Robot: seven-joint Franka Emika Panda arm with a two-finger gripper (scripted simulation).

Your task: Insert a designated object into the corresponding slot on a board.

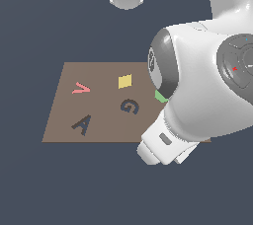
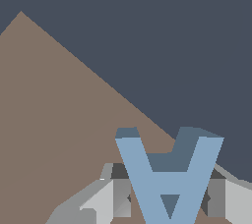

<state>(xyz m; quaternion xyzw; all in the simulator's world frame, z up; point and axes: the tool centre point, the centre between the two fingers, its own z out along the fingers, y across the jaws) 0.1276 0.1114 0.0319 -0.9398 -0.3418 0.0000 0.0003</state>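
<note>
One blue A (image 2: 170,181) clamped in the gripper (image 2: 167,198) over one board (image 1: 106,120).

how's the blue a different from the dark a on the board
The blue A is a raised solid block; the dark A slot is a flat recess in the brown board. The blue A sits between the jaws, fingers at either side; the dark A slot lies empty, nothing near it. Both share the capital-A outline.

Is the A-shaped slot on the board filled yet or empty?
Empty: the A slot shows dark and bare, while the blue A sits between the end effector fingers.
</note>
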